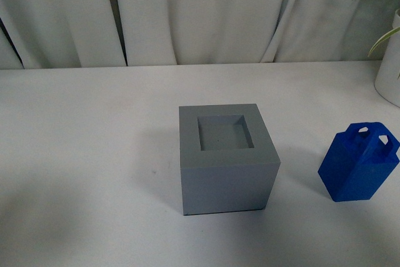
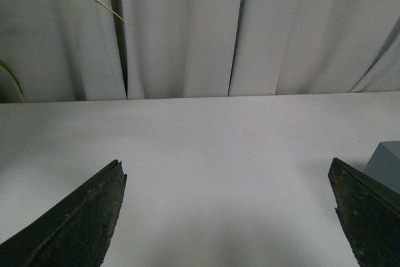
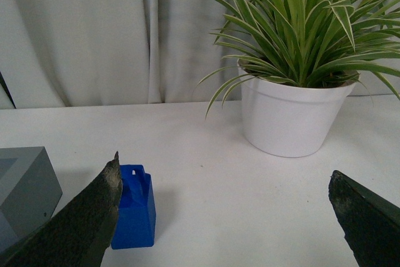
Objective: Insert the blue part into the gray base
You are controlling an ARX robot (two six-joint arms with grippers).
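While you watch the front view, you see a pleated white fabric curtain (image 1: 200,10) filling the back, and below it the flat white table (image 1: 75,154) spreading across everything else. At the table's far right edge stands a leafy green striped plant (image 3: 300,23) in a round white pot (image 3: 290,117), which you see whole in the right wrist view.

Near the table's middle sits the gray base (image 1: 228,182), a matte gray plastic cube resting flat. The square recess (image 1: 226,134) in its top face is open, with nothing in it.

To the right of it, apart from it and on the table, stands the blue part (image 1: 357,167), a bright blue matte plastic block. It is upright, with its tapered top and pierced handle loop pointing up.

Your left gripper (image 2: 226,164) hangs above bare table with its dark fingers (image 2: 81,217) spread wide and holding nothing. A corner of the gray base shows beside one finger.

Your right gripper (image 3: 224,166) is likewise spread wide and holds nothing. In its wrist view, one of its fingers (image 3: 81,223) partly covers the blue part, and the pot lies beyond.
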